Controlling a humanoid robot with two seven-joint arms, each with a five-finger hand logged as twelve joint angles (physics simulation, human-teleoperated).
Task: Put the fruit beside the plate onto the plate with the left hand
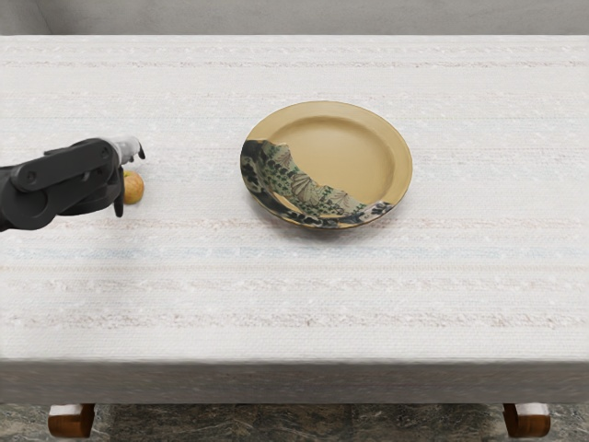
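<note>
A small round orange-yellow fruit (134,188) lies on the table, well left of the plate (368,124). The plate is tan with a dark patterned band along its lower left rim and holds nothing. My left hand (118,175) comes in from the left edge and sits right over the fruit, covering its left side. Its dark fingers hang down beside the fruit, spread open and not yet around it. They do not press on it. The fruit rests on the cloth.
A pale woven cloth (294,276) covers the table, whose front edge runs across the bottom of the view. A wide gap of cloth separates the fruit from the plate.
</note>
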